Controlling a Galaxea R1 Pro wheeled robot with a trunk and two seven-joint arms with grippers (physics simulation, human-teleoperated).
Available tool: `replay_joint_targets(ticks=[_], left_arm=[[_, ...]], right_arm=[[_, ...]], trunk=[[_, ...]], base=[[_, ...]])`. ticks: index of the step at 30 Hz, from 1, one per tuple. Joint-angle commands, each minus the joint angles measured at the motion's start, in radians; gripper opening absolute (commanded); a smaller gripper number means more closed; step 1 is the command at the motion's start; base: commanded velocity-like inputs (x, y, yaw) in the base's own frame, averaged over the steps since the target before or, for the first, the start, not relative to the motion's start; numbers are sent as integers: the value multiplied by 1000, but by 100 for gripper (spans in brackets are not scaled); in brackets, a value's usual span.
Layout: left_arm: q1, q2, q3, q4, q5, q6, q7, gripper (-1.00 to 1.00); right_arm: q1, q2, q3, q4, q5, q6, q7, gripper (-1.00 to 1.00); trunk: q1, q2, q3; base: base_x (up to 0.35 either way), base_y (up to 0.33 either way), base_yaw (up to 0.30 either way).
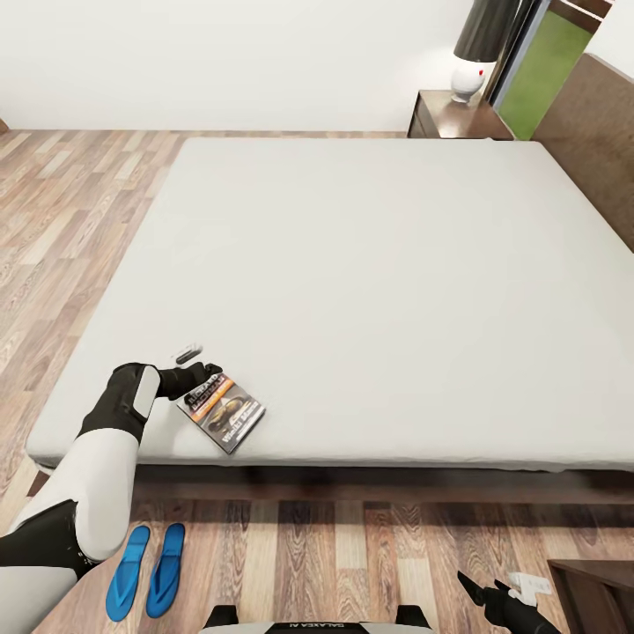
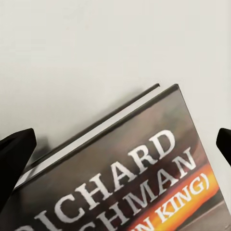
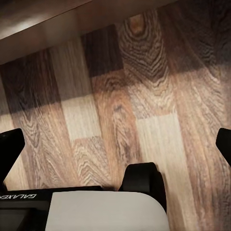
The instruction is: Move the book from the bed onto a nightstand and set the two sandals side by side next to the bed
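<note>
1. Left arm (image 1: 97, 449) reaches up and forward from the lower left of the head view, white forearm, black wrist section, bent over the near edge of the bed (image 1: 379, 264).
2. Left tool (image 1: 195, 374) sits at the near left corner of the mattress, right at the top edge of the book (image 1: 222, 411). One finger lies against the book's upper corner; a pale grey part of the tool stands off above it.
3. Left wrist view: two black fingertips (image 2: 14, 159) flank the frame, well apart, so the tool is spread wide. The book's upper edge lies between them; whether either tip touches it, I cannot tell. Nothing is gripped.
4. Book: thin paperback, flat on the mattress, face up, turned askew to the bed edge. Dark cover, white author lettering, orange band, a central picture.
5. Two sandals (image 1: 147, 571): bright blue, flat on the wood-plank floor (image 1: 335, 555), side by side and nearly parallel, just off the bed's near left corner, beside the left arm.
6. Nightstand (image 1: 453, 116): dark brown, past the far corner of the bed, against the white wall, carrying a lamp (image 1: 475, 53) with white base and dark shade.
7. Right tool (image 1: 497, 599) hangs low at the lower right, over the floor. Right wrist view shows its black fingertips (image 3: 9, 149) far apart with floorboards between: open wide, holding nothing.
</note>
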Motion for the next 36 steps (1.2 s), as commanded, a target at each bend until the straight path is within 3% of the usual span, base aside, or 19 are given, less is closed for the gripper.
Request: replay_joint_targets(ticks=[1,36], left_arm=[[0,0,3,0,-2,8,4,100],[0,0,3,0,-2,8,4,100]], right_arm=[[-2,0,-5,5,0,-5,6,100],[-2,0,-5,5,1,-5,6,100]], trunk=[[0,0,-1],[0,0,-1]], base=[[-1,0,0],[-9,0,0]])
